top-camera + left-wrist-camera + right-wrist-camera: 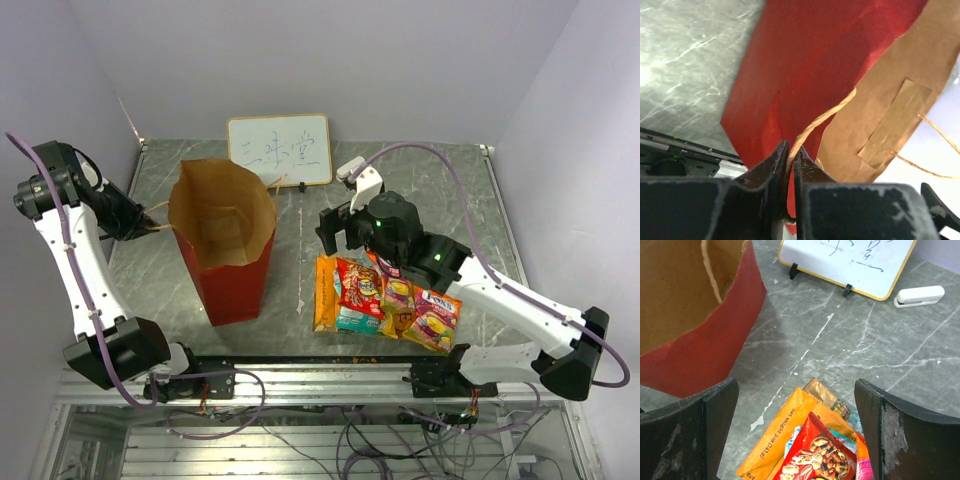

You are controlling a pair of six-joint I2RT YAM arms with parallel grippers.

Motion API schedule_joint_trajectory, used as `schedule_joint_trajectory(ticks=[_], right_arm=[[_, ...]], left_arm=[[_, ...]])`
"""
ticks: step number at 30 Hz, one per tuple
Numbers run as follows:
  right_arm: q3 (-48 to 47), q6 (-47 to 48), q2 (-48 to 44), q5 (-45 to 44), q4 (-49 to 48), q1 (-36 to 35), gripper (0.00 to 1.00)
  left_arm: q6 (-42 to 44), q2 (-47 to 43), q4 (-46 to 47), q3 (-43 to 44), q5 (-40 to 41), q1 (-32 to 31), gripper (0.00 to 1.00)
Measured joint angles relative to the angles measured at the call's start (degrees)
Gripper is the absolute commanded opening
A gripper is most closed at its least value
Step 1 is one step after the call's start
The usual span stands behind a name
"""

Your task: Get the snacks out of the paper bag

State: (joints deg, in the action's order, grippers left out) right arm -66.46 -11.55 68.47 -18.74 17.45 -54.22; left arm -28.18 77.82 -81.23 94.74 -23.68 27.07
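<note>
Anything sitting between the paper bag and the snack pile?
Nothing. Only bare table separates the paper bag from the snacks. The top view shows the gap plainly, and the right wrist view confirms it.

Table [300, 215]: grey marbled top with pale veins. On it: one red paper bag [232, 285], standing upright left of centre, mouth open, brown inside. Snacks [385, 298]: glossy packets lying flat at the near right, apart from the bag. They include a long orange packet [324, 295] at the cluster's left, a red one [358, 283] overlapping it, and yellow and pink ones [432, 320] to the right. One small whiteboard [280, 148], propped on black feet at the far edge, bearing handwriting. One white oblong block [918, 296] just beside the board's right end.
</note>
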Motion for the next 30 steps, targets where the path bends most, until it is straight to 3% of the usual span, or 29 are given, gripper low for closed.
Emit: schedule_joint_trajectory(ticks=[5, 7, 11, 16, 22, 30], right_arm=[[-3.3, -0.5, 2.7, 3.4, 2.7, 1.6, 1.0], [-5.1, -1.4, 3.6, 4.4, 4.3, 2.6, 1.0], [-10.1, -3.5, 6.3, 4.7, 8.3, 5.4, 1.0], [-16.5, -5.0, 10.2, 4.7, 14.9, 8.8, 1.0], [-23.4, -7.0, 14.5, 4.6, 23.8, 10.1, 1.0], [-31.5, -11.5, 13.4, 2.1, 35.0, 10.1, 1.0]], left_arm=[[1.5, 0.0, -2.1, 1.7, 4.6, 0.5, 0.69], [1.7, 0.0, -2.4, 3.4, 5.8, 0.5, 0.73], [1.5, -0.7, -2.4, 5.2, 7.9, 0.6, 0.94], [1.2, -1.3, -2.9, 6.1, 9.7, 0.6, 1.0], [1.2, -3.1, -3.2, 9.9, 12.5, 0.5, 1.0], [-1.4, -8.2, -5.3, 14.3, 18.2, -0.3, 0.99]])
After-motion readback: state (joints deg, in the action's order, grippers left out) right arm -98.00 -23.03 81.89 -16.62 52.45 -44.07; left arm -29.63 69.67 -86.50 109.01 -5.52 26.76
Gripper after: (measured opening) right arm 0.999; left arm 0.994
